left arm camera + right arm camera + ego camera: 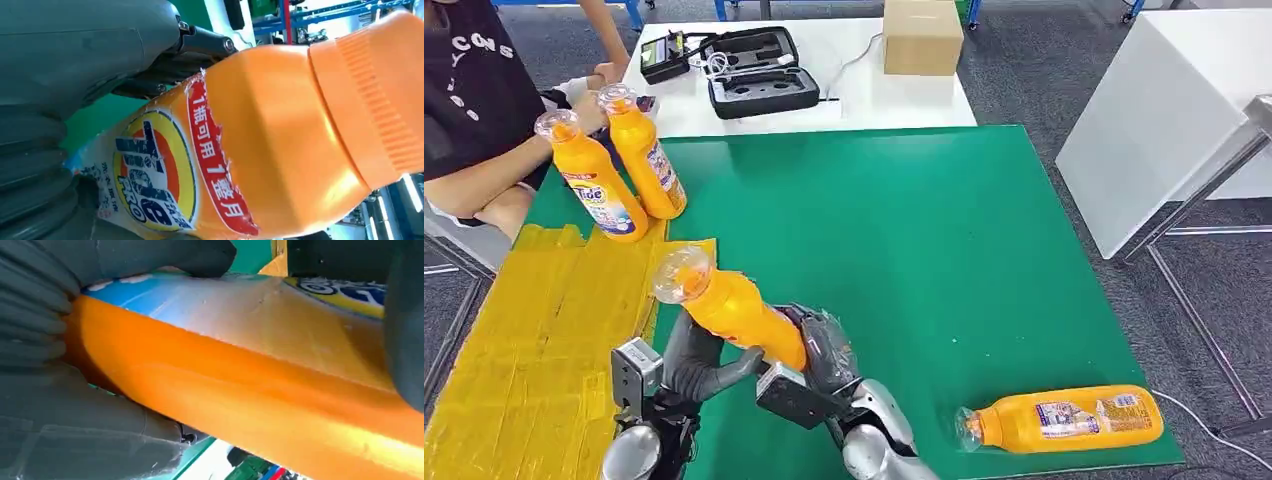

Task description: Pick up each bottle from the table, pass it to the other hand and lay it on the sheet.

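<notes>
Both hands meet on one orange bottle (734, 305) in your head view: the left hand (699, 365) wraps its fingers around the lower body from the left, and the right hand (819, 350) clasps the base from the right. You see the bottle tilted, clear cap up and to the far left, held above the near edge of the green mat (924, 260), just right of the yellow sheet (534, 340). Two more orange bottles (619, 165) stand side by side at the sheet's far end, partly on the mat, caps up, near a seated person (474, 110). A fourth bottle (1064, 420) lies on its side at the near right of the mat, well apart from the hands. Beyond the mat you have a white table (874, 100) with an open black case (759, 70) and a cardboard box (922, 35).

Your left wrist view shows the held bottle's Tide label (155, 175) and ribbed orange collar close up, with the left hand's grey thumb (90, 45) pressed against it.

Your right wrist view shows the right hand's fingers (150, 255) curled over the bottle's orange side (240, 395).
</notes>
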Available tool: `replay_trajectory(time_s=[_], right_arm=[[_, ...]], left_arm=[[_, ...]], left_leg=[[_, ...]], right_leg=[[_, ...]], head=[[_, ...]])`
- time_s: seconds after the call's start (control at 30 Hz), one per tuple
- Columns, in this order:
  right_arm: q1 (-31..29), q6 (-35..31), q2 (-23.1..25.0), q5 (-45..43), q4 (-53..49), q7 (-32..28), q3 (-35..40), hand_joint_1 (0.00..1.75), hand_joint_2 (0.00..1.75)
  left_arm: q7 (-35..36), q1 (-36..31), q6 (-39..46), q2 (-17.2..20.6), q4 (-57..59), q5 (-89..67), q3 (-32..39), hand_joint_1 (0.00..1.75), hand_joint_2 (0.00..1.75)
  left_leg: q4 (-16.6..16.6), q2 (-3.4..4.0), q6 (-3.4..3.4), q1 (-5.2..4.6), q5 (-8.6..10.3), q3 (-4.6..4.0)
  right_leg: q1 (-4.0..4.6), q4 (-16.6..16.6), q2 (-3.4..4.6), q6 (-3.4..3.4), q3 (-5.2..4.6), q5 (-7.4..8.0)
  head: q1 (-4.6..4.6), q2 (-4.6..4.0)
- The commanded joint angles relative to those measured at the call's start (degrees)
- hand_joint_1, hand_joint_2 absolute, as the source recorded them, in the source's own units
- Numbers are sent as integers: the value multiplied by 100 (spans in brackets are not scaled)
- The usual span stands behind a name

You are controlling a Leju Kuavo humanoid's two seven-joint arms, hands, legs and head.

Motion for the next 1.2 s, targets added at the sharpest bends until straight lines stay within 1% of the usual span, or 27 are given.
replay_trajectory(time_s=[0.03, 0.3, 0.47, 0.5, 0.53, 0.57, 0.6, 0.63, 0.67, 0.7, 0.73, 0.77, 0.8, 0.83, 0.87, 1.07, 1.13, 1.2], right_arm=[[-82, -29, 18, -1, 439, -13, 178, 175, 175], [-91, -65, 21, -5, 447, -24, 173, 175, 175], [-80, -168, 12, 10, 420, -56, 141, 175, 175], [-76, -194, 12, 5, 398, -65, 128, 122, 175], [-58, -219, 12, -30, 339, -79, 103, 19, 175], [-40, -250, 16, -58, 283, -98, 77, 0, 175], [-40, -250, 16, -58, 283, -98, 77, 0, 175], [-31, -247, 2, -71, 219, -98, 70, 0, 175], [-16, -265, -17, -101, 105, -103, 40, 0, 175], [12, -311, -40, -142, -51, -136, 3, 0, 175], [63, -378, -87, -179, -319, -180, -42, 0, 175], [101, -417, -121, -245, -534, -242, -94, 0, 175], [163, -413, -163, -256, -776, -226, -107, 0, 0], [270, -452, -219, -299, -1172, -257, -164, 0, 0], [291, -391, -245, -313, -1280, -213, -171, 0, 0], [308, -397, -238, -313, -1275, -218, -164, 0, 0], [308, -397, -238, -313, -1275, -218, -164, 0, 0], [342, -509, -232, -367, -1402, -322, -225, 0, 0]], left_arm=[[-15, -221, -40, 37, 328, 152, 143, 175, 175], [-16, -232, -58, 49, 345, 197, 134, 175, 175], [-34, -225, -55, 47, 325, 244, 149, 175, 175], [-38, -221, -50, 51, 312, 251, 162, 175, 175], [-44, -212, -40, 52, 290, 259, 181, 175, 175], [-47, -206, -34, 51, 277, 263, 192, 175, 175], [-47, -206, -34, 51, 277, 263, 192, 175, 175], [-51, -200, -27, 56, 261, 266, 205, 175, 175], [-84, -195, 46, 44, 221, 248, 248, 175, 175], [-126, -202, 160, 47, 174, 164, 278, 175, 175], [-172, -212, 360, 44, 89, 36, 351, 175, 175], [-212, -236, 557, 56, 27, -148, 387, 175, 175], [-207, -242, 714, 67, -34, -302, 429, 175, 175], [-231, -270, 1012, 32, -134, -561, 502, 175, 175], [-195, -285, 1017, 45, -165, -566, 506, 175, 175], [-198, -274, 1016, 28, -159, -566, 493, 175, 175], [-198, -274, 1016, 28, -159, -566, 493, 175, 175], [-240, -272, 1183, 17, -190, -647, 574, 175, 175]], left_leg=[[-8, 9, -5, 5, -6, 25], [-7, 6, -3, 2, -2, 14], [-9, 9, -6, 5, -8, 32], [-8, 10, -6, 6, -8, 29], [-7, 5, -3, 1, -2, 14], [-7, 8, -5, 3, -6, 23], [-6, 12, -7, 7, -12, 33], [-6, 8, -4, 3, -5, 18], [-6, 6, -5, 3, -6, 22], [-8, 14, -9, 8, -15, 45], [-8, 16, -9, 10, -16, 46], [-2, 5, -5, 4, -8, 18], [0, 5, -4, 5, -8, 14], [3, 2, -5, 6, -9, 13], [7, -2, -3, 5, -4, -3], [-2, 6, -5, 6, -8, 22], [-3, -3, -2, 0, -1, 8], [-1, 6, -5, 6, -8, 22]], right_leg=[[6, -13, -3, -2, 28, -5], [3, -9, -1, -1, 16, -2], [7, -14, -5, -3, 35, -7], [7, -13, -4, -3, 33, -6], [2, -7, -3, -1, 15, -2], [4, -11, -4, -2, 26, -5], [9, -13, -3, -3, 38, -9], [4, -9, -2, -2, 20, -4], [4, -9, -5, -2, 25, -6], [10, -15, -7, -4, 50, -14], [12, -17, -5, -5, 52, -13], [6, -6, -7, -2, 22, -8], [7, -5, -6, -2, 18, -7], [8, -3, -11, -2, 19, -10], [6, 2, -11, -1, 2, -6], [7, -9, -9, -1, 26, -8], [0, -5, -10, 0, 9, -4], [7, -9, -8, -1, 26, -7]], head=[[0, 0], [0, 0], [0, 0], [0, 0], [0, 0], [0, 0], [0, 0], [0, 0], [0, 0], [0, 0], [0, 0], [0, 0], [0, 0], [0, 0], [0, 0], [0, 0], [0, 0], [0, 0]])
